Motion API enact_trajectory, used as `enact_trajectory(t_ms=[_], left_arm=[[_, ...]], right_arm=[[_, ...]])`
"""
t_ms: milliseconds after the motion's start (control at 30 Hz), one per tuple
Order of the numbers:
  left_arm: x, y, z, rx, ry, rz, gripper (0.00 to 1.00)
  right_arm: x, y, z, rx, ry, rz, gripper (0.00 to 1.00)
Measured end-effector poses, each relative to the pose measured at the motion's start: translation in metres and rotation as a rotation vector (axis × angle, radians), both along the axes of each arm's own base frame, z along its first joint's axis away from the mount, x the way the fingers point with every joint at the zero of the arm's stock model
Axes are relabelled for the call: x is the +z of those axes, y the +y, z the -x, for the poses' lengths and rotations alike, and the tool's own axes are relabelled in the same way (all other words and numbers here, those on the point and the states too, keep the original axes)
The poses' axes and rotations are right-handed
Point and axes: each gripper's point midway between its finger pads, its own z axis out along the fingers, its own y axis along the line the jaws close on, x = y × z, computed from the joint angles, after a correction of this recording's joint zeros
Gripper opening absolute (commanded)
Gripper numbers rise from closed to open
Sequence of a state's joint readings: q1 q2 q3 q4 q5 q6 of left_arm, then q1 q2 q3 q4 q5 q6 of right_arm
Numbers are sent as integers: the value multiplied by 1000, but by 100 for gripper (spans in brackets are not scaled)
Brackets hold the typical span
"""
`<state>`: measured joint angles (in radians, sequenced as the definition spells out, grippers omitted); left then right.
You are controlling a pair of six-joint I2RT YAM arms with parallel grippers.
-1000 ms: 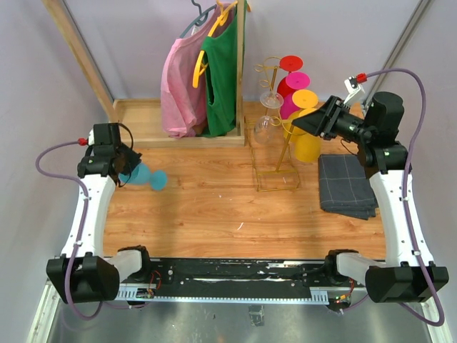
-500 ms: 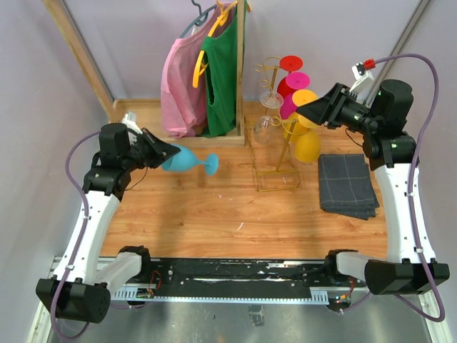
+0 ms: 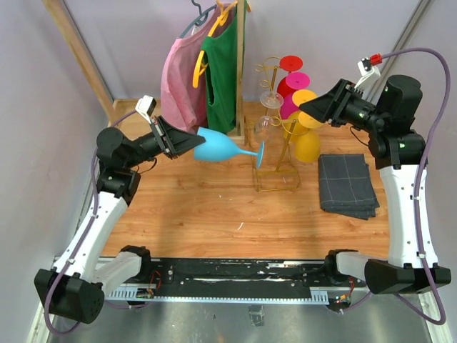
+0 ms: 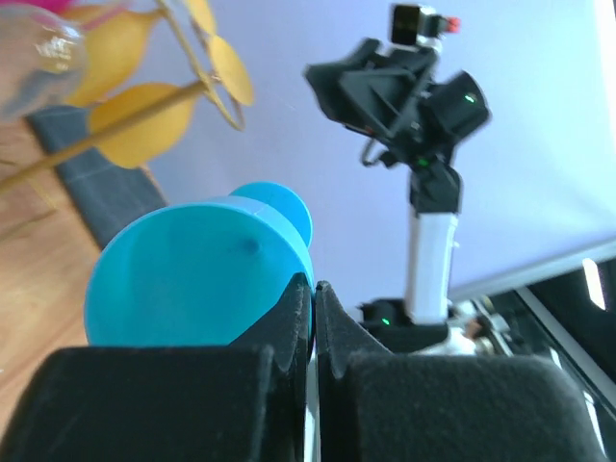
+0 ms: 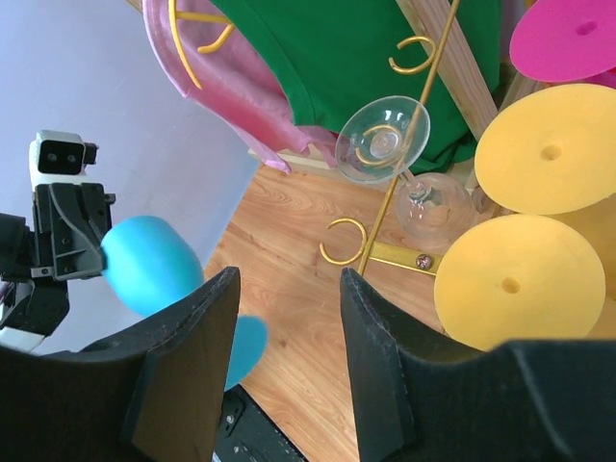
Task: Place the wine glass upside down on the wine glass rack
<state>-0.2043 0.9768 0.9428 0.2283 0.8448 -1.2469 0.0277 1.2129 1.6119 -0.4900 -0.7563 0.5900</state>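
Now we hold wine glass (image 3: 216, 150) pinched in left gripper (image 3: 193, 143), foot just beside wine glass rack (image 3: 284, 150); a careless swing could topple it; right gripper (image 3: 305, 112) gapes empty.

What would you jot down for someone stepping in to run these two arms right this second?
Left gripper: shut on the rim of the blue wine glass, holding it in the air on its side, foot pointing at the gold wine glass rack.
Right gripper: open, empty, raised beside the rack's yellow glasses.
Done: the blue glass is off the table and up by the rack, where a clear glass and coloured ones already hang.
Left: turn it bowl-down, slide its foot onto a free hook, let go.
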Motion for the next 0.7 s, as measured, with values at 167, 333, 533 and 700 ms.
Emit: enact_trajectory(t_ms=[167,333,533,700], left_arm=[[25,-6,8,-119,-19,129,0],[57,-6,7,-234,-65,294,0],[83,-2,-18,-289,-159,452,0],[122,5,-12,-317,-284,530,0]], right_arm=[[-2,0,0,3,4,6,48],[0,7,-1,52,-15,-33,47],[11,19,-1,131,-32,-125,48],[43,30,2,225,-112,-230,47]])
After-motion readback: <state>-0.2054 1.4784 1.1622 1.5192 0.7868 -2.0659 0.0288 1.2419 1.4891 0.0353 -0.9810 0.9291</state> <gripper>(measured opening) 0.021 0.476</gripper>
